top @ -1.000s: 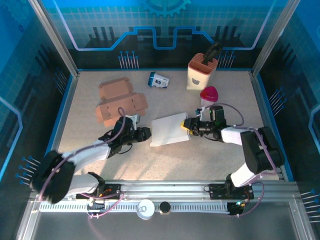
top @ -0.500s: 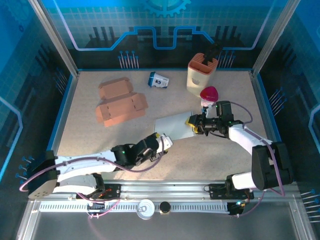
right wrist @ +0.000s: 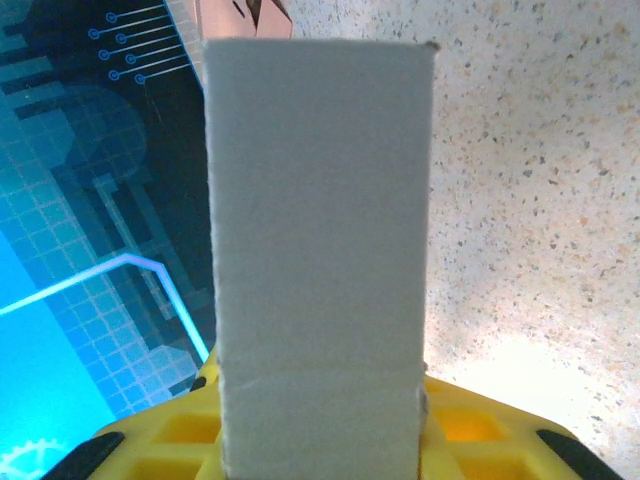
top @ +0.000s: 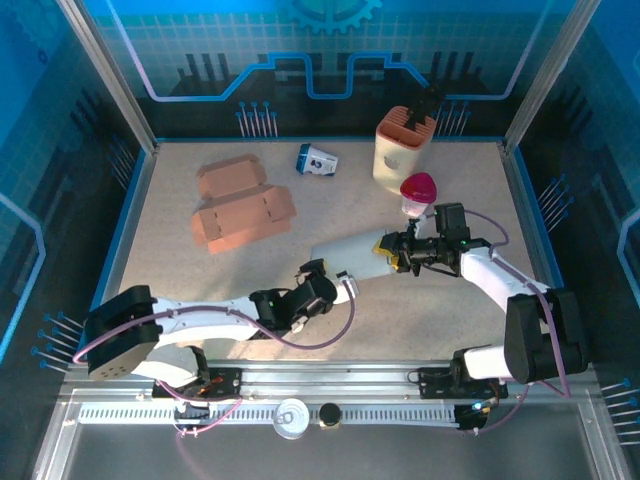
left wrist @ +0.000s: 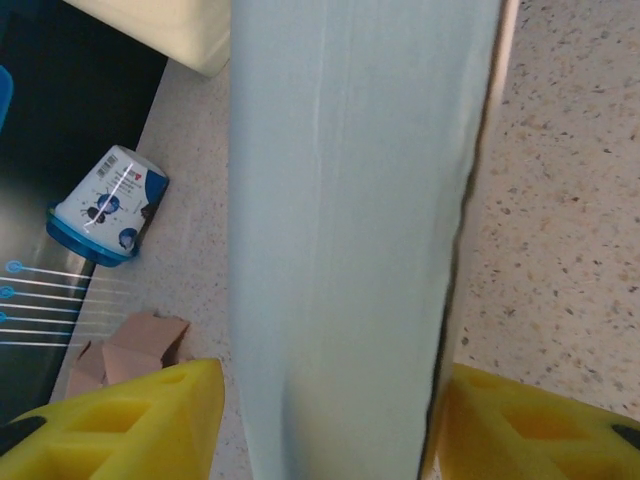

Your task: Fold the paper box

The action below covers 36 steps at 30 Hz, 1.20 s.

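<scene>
The paper box hung just nearer than the pink-capped cup, its long axis crosswise. The right jaws clamped its cup-side end; the left jaws straddled the opposite end, grip not clear.

Robot lab test cell. Speckled worktop boxed in by aluminium extrusion posts and blue circuit-print backdrop panels; left arm and right arm bolted to a slotted rail at the near edge.

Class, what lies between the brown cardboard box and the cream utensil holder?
A small blue-and-white container on its side, shown in the top view.
</scene>
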{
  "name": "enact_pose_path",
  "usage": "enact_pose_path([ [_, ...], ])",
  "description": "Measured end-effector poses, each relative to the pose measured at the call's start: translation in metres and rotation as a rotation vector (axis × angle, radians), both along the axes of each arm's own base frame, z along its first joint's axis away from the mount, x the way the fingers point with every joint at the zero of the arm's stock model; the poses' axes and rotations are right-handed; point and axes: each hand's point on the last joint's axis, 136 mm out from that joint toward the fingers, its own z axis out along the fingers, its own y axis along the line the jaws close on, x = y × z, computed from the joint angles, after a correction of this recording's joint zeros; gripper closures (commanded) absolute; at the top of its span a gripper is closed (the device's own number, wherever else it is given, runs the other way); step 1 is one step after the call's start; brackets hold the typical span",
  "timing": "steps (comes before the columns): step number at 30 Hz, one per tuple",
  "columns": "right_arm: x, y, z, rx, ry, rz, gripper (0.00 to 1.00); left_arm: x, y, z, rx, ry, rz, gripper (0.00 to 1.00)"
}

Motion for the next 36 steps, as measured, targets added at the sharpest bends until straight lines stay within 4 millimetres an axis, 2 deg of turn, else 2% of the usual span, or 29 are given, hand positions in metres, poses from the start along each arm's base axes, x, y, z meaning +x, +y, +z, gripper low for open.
enact_pose_path([
  [3,-0.003,0.000,0.000,0.007,0.022,0.002,0.69,0.002,-0.002,-0.002,0.018,-0.016,-0.007,0.50],
  [7,-0.002,-0.001,0.000,0.015,0.040,-0.011,0.65,0.002,-0.004,0.000,0.015,-0.013,-0.017,0.62],
  [11,-0.004,-0.004,-0.001,0.040,0.078,-0.031,0.49,-0.002,-0.006,0.009,0.002,0.017,-0.030,0.70],
  [14,-0.003,-0.012,0.005,0.052,0.060,-0.059,0.38,-0.009,-0.008,0.016,-0.021,0.063,-0.044,0.70],
  [19,-0.004,-0.043,0.049,-0.013,-0.130,-0.166,0.31,-0.021,-0.010,0.026,-0.056,0.186,-0.032,0.70],
  [23,-0.010,-0.069,0.099,-0.169,-0.371,-0.257,0.39,-0.034,-0.013,0.033,-0.100,0.336,-0.002,0.70],
  [26,-0.019,-0.084,0.117,-0.302,-0.508,-0.298,0.41,-0.044,-0.010,0.024,-0.109,0.482,0.039,0.70],
  [30,-0.034,-0.085,0.107,-0.462,-0.558,-0.264,0.40,-0.053,0.007,0.005,-0.055,0.639,0.131,0.69],
  [33,-0.048,-0.073,0.089,-0.541,-0.539,-0.195,0.39,-0.054,0.011,0.004,-0.049,0.714,0.172,0.68],
  [36,-0.062,-0.060,0.060,-0.565,-0.475,-0.162,0.38,-0.053,0.017,0.004,-0.053,0.787,0.202,0.68],
])
